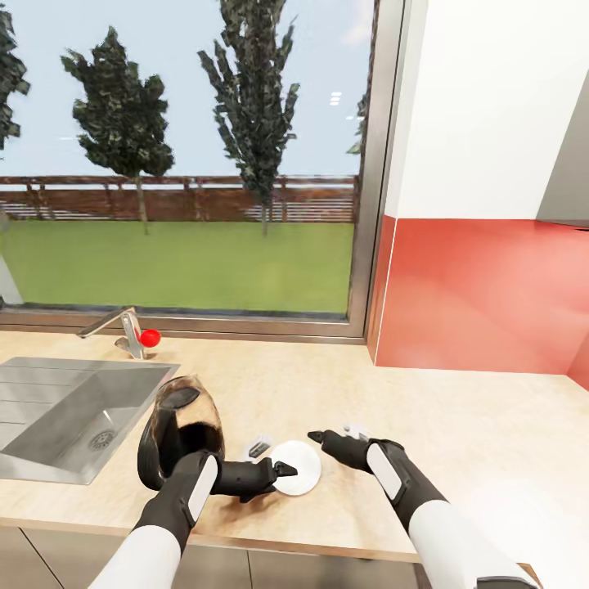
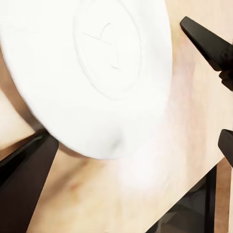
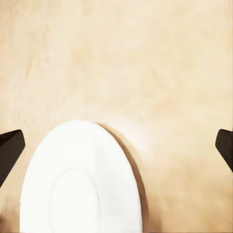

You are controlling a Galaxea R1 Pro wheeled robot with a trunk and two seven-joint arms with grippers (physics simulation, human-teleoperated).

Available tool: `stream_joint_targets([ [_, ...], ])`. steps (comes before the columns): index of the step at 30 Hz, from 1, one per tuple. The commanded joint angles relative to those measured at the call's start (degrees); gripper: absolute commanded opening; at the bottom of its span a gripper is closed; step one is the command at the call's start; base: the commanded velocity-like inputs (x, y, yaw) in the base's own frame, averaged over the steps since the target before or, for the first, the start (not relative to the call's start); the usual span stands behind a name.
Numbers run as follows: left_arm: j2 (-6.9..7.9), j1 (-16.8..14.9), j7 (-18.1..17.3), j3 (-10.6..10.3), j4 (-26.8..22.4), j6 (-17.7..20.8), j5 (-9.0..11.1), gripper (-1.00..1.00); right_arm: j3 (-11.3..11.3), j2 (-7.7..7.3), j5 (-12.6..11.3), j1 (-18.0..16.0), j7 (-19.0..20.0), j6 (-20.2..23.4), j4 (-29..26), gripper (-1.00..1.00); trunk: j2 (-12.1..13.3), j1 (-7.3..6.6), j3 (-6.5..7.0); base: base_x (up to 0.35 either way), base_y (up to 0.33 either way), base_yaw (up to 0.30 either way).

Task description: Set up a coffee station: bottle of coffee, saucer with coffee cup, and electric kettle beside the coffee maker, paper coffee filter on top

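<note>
Beside the saucer [image 1: 296, 467], left tool [image 1: 288, 470] spread, empty.

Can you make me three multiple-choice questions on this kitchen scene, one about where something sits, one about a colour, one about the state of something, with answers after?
1. Where is the saucer?
A. In the sink
B. On the countertop, between the two grippers
C. On the window ledge

2. What colour is the wall panel to the right of the window?
A. Red
B. Blue
C. Green

3. How is the right gripper?
A. Shut on the saucer
B. Shut on the kettle
C. Open, holding nothing

Answers:
1 B: the head view shows the white plate flat on the wood-grain top, with the left gripper at its near-left edge and the right one just beyond it.
2 A: the panel below the white wall is plainly red.
3 C: the right wrist view shows its fingers spread wide above the plate, with nothing between them.
</note>
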Motion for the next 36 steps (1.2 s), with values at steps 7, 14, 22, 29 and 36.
stream_joint_targets([
  [7,-0.05,-0.01,0.15,0.25,0.08,0.21,-0.51,1.00,-0.10,1.84,0.08,0.01,0.02,-2.19,0.72,1.00,-0.03,0.03,-0.04,0.000,0.000,0.000],
  [14,-0.10,-0.01,0.15,0.25,0.09,0.21,-0.50,1.00,-0.01,2.52,0.11,0.00,0.06,-2.83,2.58,1.00,-0.03,0.03,-0.04,0.000,0.000,0.000],
  [22,-0.14,0.00,0.15,0.25,0.09,0.21,-0.50,1.00,-0.01,3.38,0.10,0.00,0.24,-5.39,5.39,1.00,-0.03,0.03,-0.04,0.000,0.000,0.000],
  [29,-0.14,0.05,0.15,0.21,0.09,0.21,-0.50,1.00,-0.01,3.38,0.13,0.00,0.23,-5.77,6.54,1.00,-0.03,0.03,-0.04,0.000,0.000,0.000],
  [36,-0.14,0.07,0.14,0.17,0.09,0.21,-0.50,1.00,-0.01,3.38,0.13,0.00,0.15,-6.61,7.42,1.00,-0.03,0.03,-0.04,0.000,0.000,0.000],
])
